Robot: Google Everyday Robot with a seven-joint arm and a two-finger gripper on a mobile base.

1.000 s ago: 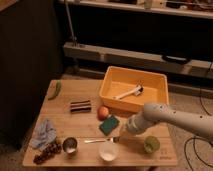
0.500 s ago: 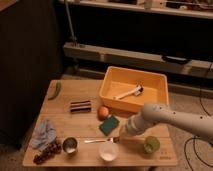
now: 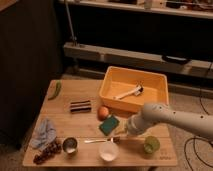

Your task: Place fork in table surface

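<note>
A: Fork [image 3: 100, 141]?
B: Flat on the counter [image 3: 86, 125] near the front edge, handle end just beside the gripper [image 3: 124, 134].
A: Jaws?
B: Cannot tell (spread or pinching).
A: Handling?
B: Probably light, stiff, slick; best pinched mid-handle.

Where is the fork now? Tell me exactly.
In the camera view the fork lies on the table near its front edge, just behind the white bowl, between the metal cup and the gripper.

A bin [image 3: 111, 94], sponge [image 3: 108, 125], grapes [image 3: 46, 152] and cloth [image 3: 44, 133] lie about.
</note>
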